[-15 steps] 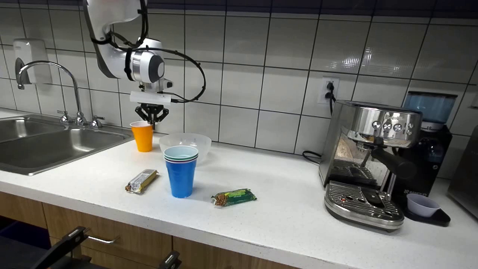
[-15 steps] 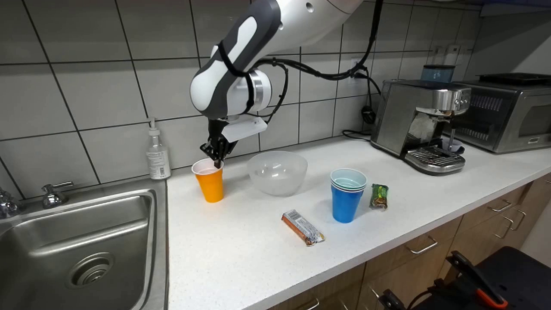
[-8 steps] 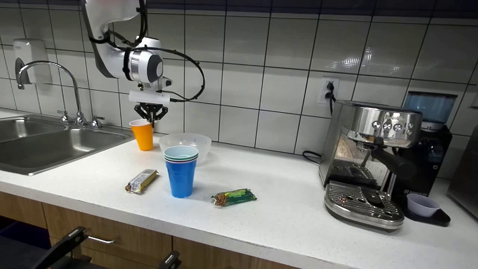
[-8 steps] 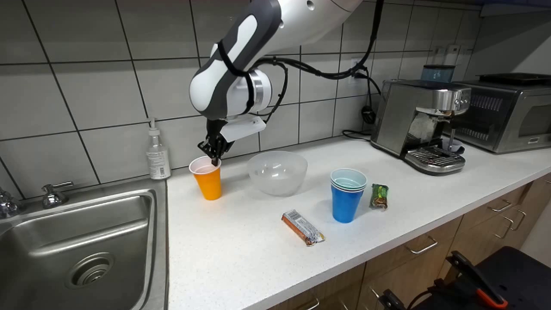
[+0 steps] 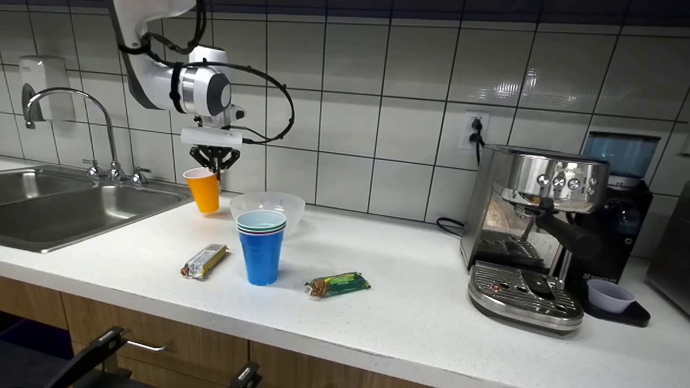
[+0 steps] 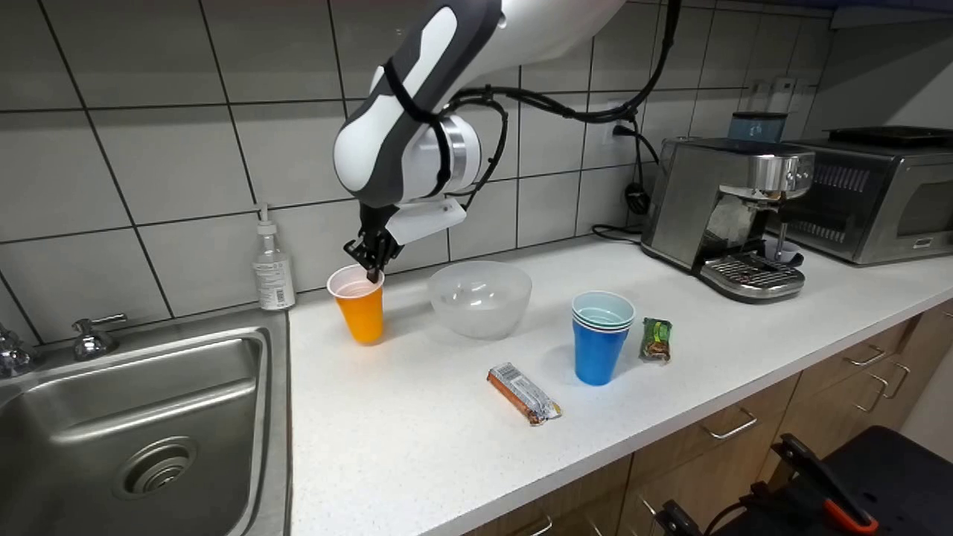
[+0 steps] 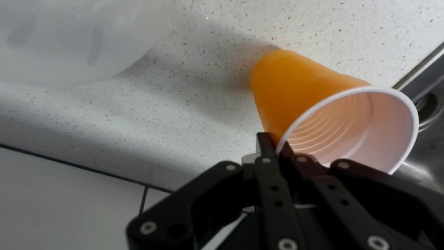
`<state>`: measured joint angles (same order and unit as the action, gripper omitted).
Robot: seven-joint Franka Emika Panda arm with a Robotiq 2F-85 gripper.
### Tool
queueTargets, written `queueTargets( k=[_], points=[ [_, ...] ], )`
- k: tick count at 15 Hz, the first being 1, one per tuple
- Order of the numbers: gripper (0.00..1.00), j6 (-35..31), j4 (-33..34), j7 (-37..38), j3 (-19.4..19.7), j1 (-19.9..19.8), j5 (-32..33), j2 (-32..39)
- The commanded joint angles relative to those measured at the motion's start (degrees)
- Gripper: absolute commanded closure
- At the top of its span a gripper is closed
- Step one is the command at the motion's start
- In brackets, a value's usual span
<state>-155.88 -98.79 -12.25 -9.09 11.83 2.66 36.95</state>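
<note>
My gripper (image 5: pixel 218 173) is shut on the rim of an orange cup (image 5: pixel 203 191), with one finger inside the cup and one outside. The cup is white inside, empty and tilted, with its base at or just above the counter. In the wrist view, the fingertips (image 7: pixel 277 144) pinch the white rim of the cup (image 7: pixel 295 80). A frosted clear bowl (image 6: pixel 480 301) stands beside the cup; part of it shows in the wrist view (image 7: pixel 69 45). A stack of blue cups (image 5: pixel 261 256) stands nearer the counter's front, between a silver-wrapped bar (image 5: pixel 205 261) and a green-wrapped bar (image 5: pixel 338 284).
A steel sink (image 6: pixel 272 417) lies beside the orange cup, with a soap bottle (image 6: pixel 273 279) behind its corner. A tiled wall (image 5: pixel 345 129) runs close behind the gripper. A coffee machine (image 5: pixel 539 183) and a microwave (image 6: pixel 886 201) stand at the far end.
My gripper has risen slightly and moved a little toward the sink with the orange cup, which now tilts more. The bowl, blue cups and bars have not moved.
</note>
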Motion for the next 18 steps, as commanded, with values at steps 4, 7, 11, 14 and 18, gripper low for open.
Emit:
queueTargets(
  k=[4,7,11,14,18],
  points=[
    [0.99,-4.2,-11.4,1.2,-0.4,-0.8,1.1,-8.9],
    [0.99,-6.2,-15.8,2.3,0.0,-0.4,1.2,-11.9],
    [0.99,-8.7,-21.6,4.1,0.3,0.1,1.2,-16.3],
    [0.99,-10.9,-26.1,5.7,0.4,0.3,1.3,-20.1],
    [0.99,-12.4,-31.0,7.6,1.1,0.7,2.1,-24.3]
  ],
)
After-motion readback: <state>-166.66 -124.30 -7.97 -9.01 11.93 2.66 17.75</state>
